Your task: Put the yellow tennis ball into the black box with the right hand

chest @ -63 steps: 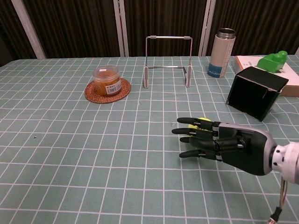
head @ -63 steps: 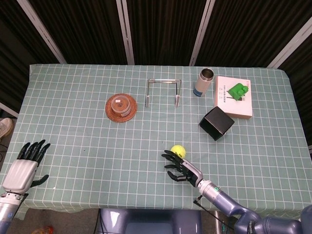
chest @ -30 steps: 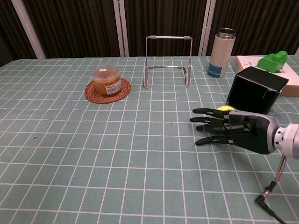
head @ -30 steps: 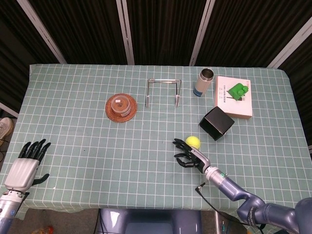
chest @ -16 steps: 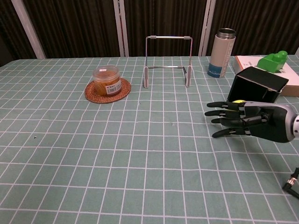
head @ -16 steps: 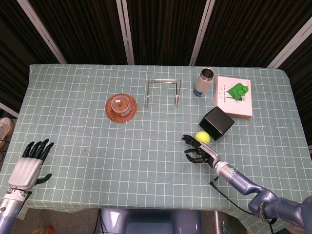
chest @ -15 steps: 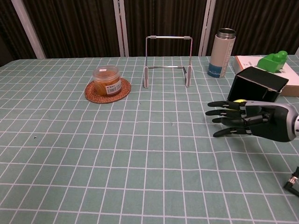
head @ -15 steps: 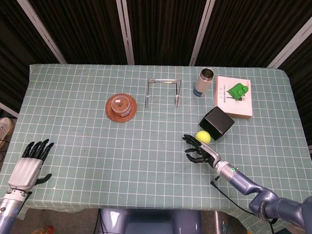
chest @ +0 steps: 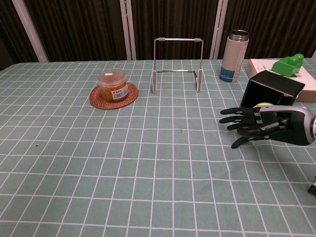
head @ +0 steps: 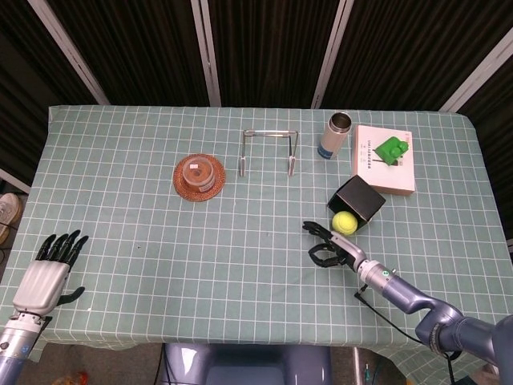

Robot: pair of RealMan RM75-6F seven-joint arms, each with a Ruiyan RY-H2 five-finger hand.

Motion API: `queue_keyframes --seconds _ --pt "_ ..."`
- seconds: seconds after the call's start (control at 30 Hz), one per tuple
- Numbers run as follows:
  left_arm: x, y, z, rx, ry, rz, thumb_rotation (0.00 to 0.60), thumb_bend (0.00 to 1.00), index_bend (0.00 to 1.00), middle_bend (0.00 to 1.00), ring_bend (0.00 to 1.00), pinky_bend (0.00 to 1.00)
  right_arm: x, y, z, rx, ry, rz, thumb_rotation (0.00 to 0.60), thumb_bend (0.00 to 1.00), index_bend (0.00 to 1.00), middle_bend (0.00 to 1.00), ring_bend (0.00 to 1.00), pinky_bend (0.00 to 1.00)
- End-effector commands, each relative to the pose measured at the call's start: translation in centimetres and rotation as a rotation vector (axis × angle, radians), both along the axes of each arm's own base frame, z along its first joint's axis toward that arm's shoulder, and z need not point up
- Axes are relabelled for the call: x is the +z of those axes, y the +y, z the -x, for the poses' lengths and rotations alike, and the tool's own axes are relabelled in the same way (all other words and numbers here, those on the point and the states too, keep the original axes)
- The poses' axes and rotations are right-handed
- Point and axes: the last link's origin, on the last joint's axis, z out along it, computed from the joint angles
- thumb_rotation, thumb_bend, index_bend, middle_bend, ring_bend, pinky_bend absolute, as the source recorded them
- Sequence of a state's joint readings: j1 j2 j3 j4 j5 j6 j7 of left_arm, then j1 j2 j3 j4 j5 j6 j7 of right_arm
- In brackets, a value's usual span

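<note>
Checked green cloth covers the surface (head: 144,200); the ball (head: 344,222) sits at the box (head: 358,202) mouth, at the right hand's (head: 331,244) one o'clock. Fingers spread, holding nothing, it could nudge the ball past the opening.

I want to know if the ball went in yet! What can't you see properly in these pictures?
- Yellow tennis ball: chest view, mostly hidden behind the right hand; whether it is inside the black box cannot be told.
- Box's inside: too dark in both views.
- Left hand: seen only in head view, out of chest view.
- Label on the orange jar: too small to read.
</note>
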State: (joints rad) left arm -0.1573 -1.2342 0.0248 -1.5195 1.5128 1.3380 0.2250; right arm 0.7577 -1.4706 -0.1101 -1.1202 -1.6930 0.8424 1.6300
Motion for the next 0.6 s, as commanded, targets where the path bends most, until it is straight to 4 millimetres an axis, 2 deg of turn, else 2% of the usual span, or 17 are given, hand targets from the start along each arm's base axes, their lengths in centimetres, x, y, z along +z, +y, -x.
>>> queue_keyframes --seconds 0.03,0.3,0.6 --pt "-0.1 0.1 0.0 0.002 -0.001 0.004 0.6 0.15 0.0 0.0 0.03 0.02 0.1 -0.8 0.0 0.039 0.02 0.015 0.6 0.52 0.0 0.06 0.0 0.19" --pt "0.0 0.1 0.1 0.004 0.001 0.0 0.6 0.15 0.0 0.0 0.03 0.02 1.4 -2.3 0.3 0.058 0.057 0.046 0.6 0.52 0.0 0.06 0.0 0.19" --pt "0.0 0.0 0.0 0.0 0.001 -0.002 0.6 0.15 0.0 0.0 0.03 0.02 2.4 -2.7 0.9 0.093 0.129 0.05 0.6 0.52 0.0 0.06 0.0 0.19"
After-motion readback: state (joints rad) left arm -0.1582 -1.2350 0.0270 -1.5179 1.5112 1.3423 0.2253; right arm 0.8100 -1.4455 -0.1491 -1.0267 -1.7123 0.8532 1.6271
